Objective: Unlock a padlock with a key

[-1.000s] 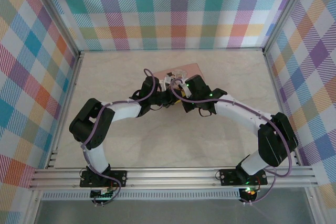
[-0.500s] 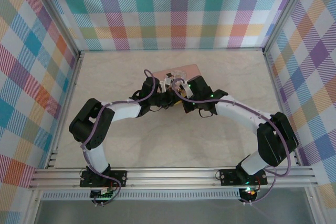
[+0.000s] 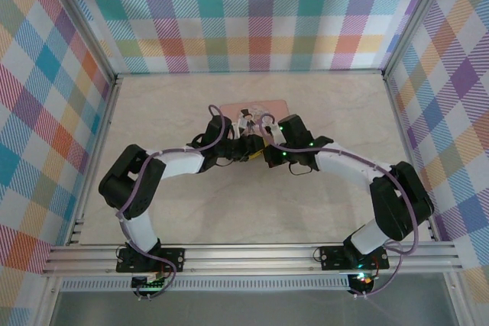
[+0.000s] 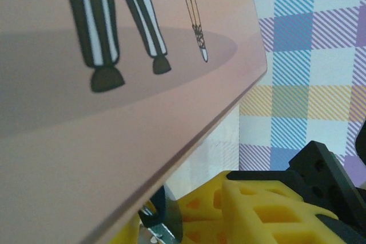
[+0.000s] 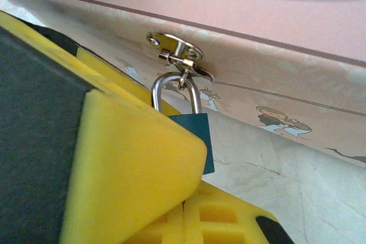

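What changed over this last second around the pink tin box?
The left tool and right tool crept slightly nearer the robot's side, and the pink cartoon-printed metal tin seems nudged a little left with them. The left gripper also opened partway, and the right gripper turned a little.

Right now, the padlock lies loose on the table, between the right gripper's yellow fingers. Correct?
No: the padlock hangs by its shackle from the clasp on the pink tin, as the right wrist view shows. The yellow fingers of the right gripper do flank it.
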`<state>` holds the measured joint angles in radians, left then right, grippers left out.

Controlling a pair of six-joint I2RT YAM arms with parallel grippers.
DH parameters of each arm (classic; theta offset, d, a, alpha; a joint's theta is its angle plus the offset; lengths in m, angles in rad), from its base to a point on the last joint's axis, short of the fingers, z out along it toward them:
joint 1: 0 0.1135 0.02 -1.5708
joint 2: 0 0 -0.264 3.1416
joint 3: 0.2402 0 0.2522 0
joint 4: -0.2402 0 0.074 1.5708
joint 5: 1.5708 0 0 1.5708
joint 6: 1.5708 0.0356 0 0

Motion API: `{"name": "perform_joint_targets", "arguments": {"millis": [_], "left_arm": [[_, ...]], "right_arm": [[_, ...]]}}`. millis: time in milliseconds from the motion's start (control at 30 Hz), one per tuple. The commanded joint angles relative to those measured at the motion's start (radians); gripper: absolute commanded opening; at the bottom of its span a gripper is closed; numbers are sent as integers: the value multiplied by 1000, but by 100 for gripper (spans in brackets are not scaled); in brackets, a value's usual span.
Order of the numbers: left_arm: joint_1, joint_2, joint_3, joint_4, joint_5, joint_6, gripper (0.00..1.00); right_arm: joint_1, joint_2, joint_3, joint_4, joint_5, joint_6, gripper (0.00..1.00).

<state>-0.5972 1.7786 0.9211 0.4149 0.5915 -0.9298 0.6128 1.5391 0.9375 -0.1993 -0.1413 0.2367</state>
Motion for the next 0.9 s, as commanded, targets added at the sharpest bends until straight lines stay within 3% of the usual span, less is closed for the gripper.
{"name": "perform_joint_targets", "arguments": {"millis": [0, 500, 867], "left_arm": [[-3, -45, -31, 18, -8, 5, 41], [8, -143, -110, -176, -154, 71, 47], [29, -188, -117, -220, -226, 85, 49]], "right_arm": [[7, 41, -30, 64, -55, 23, 0], [7, 155, -31, 86, -69, -26, 0], [7, 118, -73, 165, -31, -60, 0]]}}
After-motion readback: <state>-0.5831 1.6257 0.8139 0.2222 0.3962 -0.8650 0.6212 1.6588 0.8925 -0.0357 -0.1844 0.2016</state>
